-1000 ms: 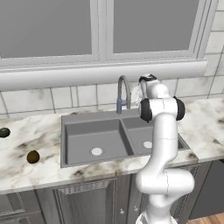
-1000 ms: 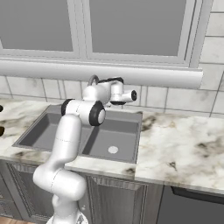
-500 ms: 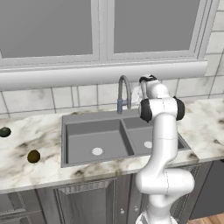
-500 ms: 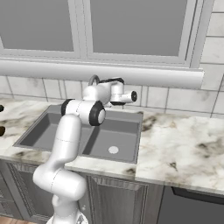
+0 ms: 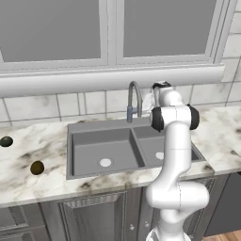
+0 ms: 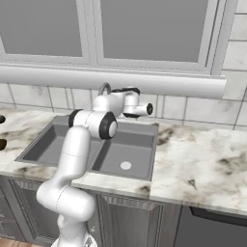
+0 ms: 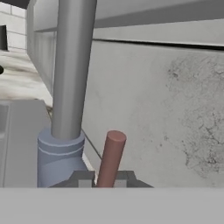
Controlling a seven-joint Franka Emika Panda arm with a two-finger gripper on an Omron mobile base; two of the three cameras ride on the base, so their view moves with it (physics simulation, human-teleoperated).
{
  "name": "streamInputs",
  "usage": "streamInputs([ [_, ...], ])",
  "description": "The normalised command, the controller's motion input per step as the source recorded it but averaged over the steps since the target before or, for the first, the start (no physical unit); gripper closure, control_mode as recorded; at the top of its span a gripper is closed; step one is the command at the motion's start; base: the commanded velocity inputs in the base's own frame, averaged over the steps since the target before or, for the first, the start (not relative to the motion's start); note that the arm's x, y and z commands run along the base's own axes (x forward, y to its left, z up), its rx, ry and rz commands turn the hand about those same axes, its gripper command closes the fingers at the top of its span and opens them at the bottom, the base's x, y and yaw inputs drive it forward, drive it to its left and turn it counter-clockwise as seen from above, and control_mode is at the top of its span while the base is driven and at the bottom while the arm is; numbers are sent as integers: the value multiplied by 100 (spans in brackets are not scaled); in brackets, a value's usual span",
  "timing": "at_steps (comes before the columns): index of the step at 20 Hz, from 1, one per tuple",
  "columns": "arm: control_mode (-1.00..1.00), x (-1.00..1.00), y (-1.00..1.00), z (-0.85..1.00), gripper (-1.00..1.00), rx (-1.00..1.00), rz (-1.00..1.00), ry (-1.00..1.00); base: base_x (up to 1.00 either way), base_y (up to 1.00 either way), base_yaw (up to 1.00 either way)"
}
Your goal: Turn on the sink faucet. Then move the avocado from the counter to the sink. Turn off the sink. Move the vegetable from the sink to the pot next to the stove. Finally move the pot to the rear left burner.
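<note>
Nothing has visibly moved since the earlier frames; my end effector [image 7: 104,179] stays at the base of the sink faucet [image 5: 133,100], center of the left base view, its tips narrowly flanking the reddish lever [image 7: 110,158]. No water shows, so I judge step one unfinished. At lower left, the avocado [image 5: 37,167] waits on the desk [image 5: 28,181], everything else undone.

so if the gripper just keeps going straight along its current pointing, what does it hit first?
Most likely the faucet's small lever, standing right between the fingertips of the gripper. The sink faucet column stands just beside that line; depth is unclear.
</note>
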Motion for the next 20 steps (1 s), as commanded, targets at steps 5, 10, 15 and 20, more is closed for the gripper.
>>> streamInputs([
  [5,-100,0,-80,-1,100,7,-1,0,0,0,0],
  [10,-100,0,-78,-1,100,8,-7,2,0,0,0],
  [15,-100,0,-82,-4,100,8,-8,4,0,0,0],
  [20,-100,0,-84,-14,100,8,-4,1,0,0,0],
])
